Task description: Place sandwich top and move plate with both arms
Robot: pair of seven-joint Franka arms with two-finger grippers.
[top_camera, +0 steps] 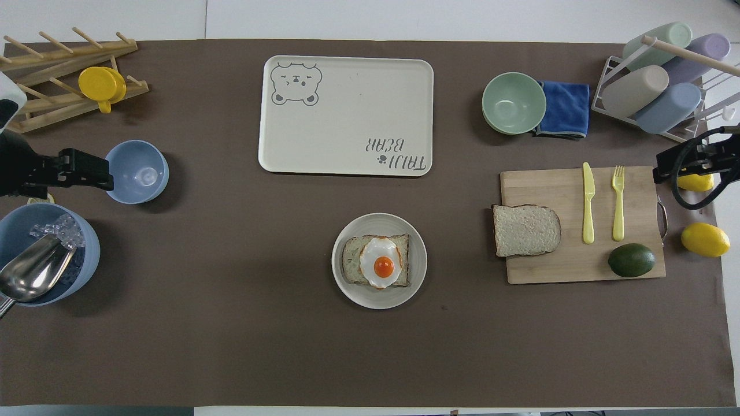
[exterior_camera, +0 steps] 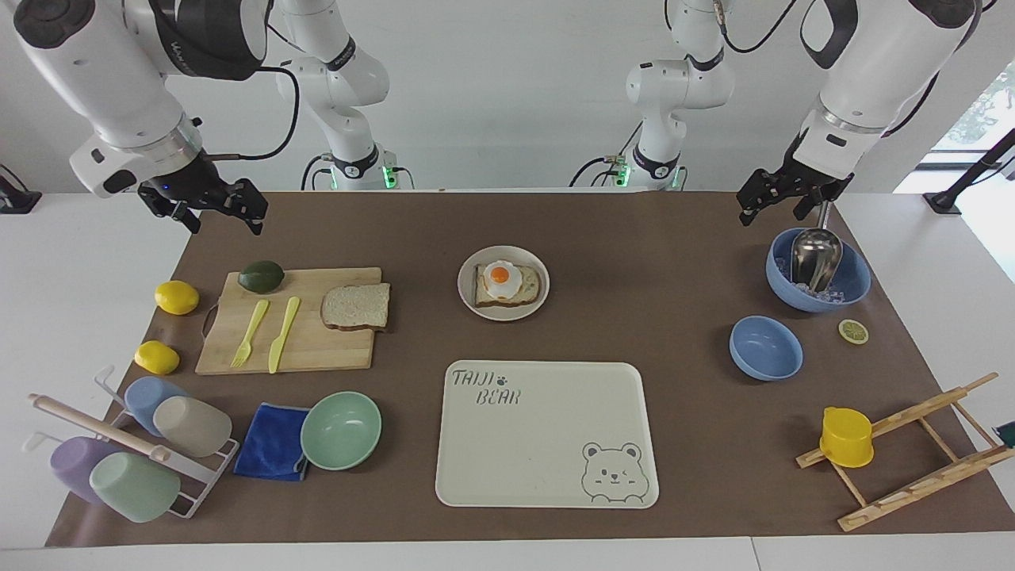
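Observation:
The sandwich top [exterior_camera: 356,307], a plain bread slice, lies on the wooden cutting board [exterior_camera: 317,349] at the edge facing the plate; it also shows in the overhead view [top_camera: 526,229]. The round beige plate [exterior_camera: 505,254] sits mid-table and holds a toast slice with a fried egg [exterior_camera: 501,276]; the plate [top_camera: 379,297] and egg toast [top_camera: 377,261] show from above too. My right gripper [exterior_camera: 226,226] hangs open and empty over the mat's edge by the board [top_camera: 676,164]. My left gripper [exterior_camera: 771,216] hangs open and empty over the big blue bowl's end [top_camera: 87,170].
A cream bear tray [exterior_camera: 547,432] lies farther from the robots than the plate. The board carries an avocado [exterior_camera: 261,276], fork and knife. A mint-green bowl [exterior_camera: 341,430], blue cloth, cup rack and two lemons are nearby. A blue bowl with ice and scoop [exterior_camera: 817,270], a smaller blue bowl [exterior_camera: 765,347] and a wooden rack sit at the left arm's end.

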